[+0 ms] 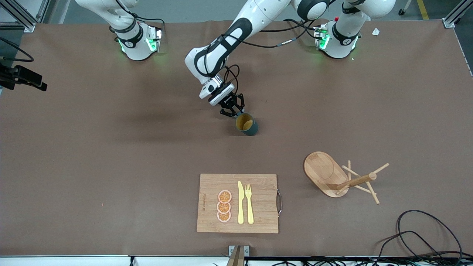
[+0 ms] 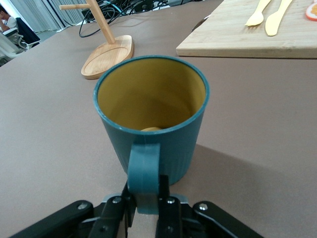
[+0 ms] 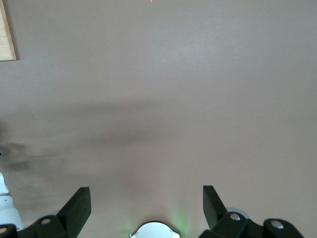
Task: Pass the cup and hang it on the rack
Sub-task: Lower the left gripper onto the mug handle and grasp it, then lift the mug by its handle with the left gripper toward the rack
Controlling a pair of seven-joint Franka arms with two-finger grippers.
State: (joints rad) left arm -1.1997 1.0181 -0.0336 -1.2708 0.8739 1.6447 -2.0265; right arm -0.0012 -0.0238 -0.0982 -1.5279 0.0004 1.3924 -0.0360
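Gripping the cup's [image 2: 151, 134] handle, the left gripper [image 1: 232, 108] is clamped shut; the cup stands upright mid-table, farther from the camera than the rack [image 1: 338, 176] (standing on its base). The right gripper [image 3: 146, 201] waits open.

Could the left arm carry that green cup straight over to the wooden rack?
Probably yes: the left gripper is shut on the cup handle, and bare table lies between cup and rack.

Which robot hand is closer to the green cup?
The left gripper is: it is shut on the handle of the cup. The right gripper waits open over bare table, up near its own base.
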